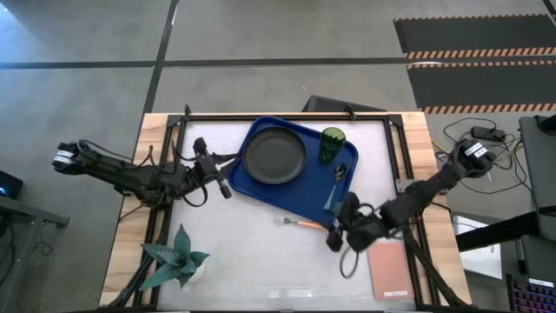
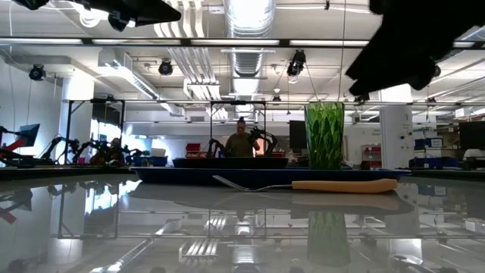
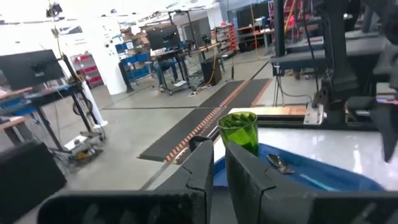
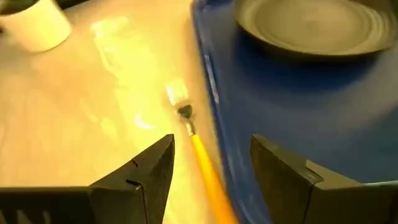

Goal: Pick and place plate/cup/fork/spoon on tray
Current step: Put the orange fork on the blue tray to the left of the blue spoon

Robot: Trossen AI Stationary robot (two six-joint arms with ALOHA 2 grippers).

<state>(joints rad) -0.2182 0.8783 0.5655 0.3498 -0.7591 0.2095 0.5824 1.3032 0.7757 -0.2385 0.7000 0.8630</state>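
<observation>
floor [image 1: 261,30]: grey concrete, dark seams | mats [image 1: 473,52]: black, striped edges | ceiling [image 2: 250,23]: exposed ducts, strip lights | workbenches [image 3: 168,59]: monitors on top | person [image 2: 241,142]: standing in the distance | table [image 1: 261,261]: pale top, wooden edge

White table [image 1: 261,261] carries tray [image 1: 261,187], fork [image 1: 300,223], plant [image 1: 176,259], perhaps pink pad [image 1: 391,271].

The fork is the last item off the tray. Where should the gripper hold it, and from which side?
Probably the orange handle of the fork, from straight above: it lies flat on the table beside the tray, and the open right gripper is still well above the table.
</observation>
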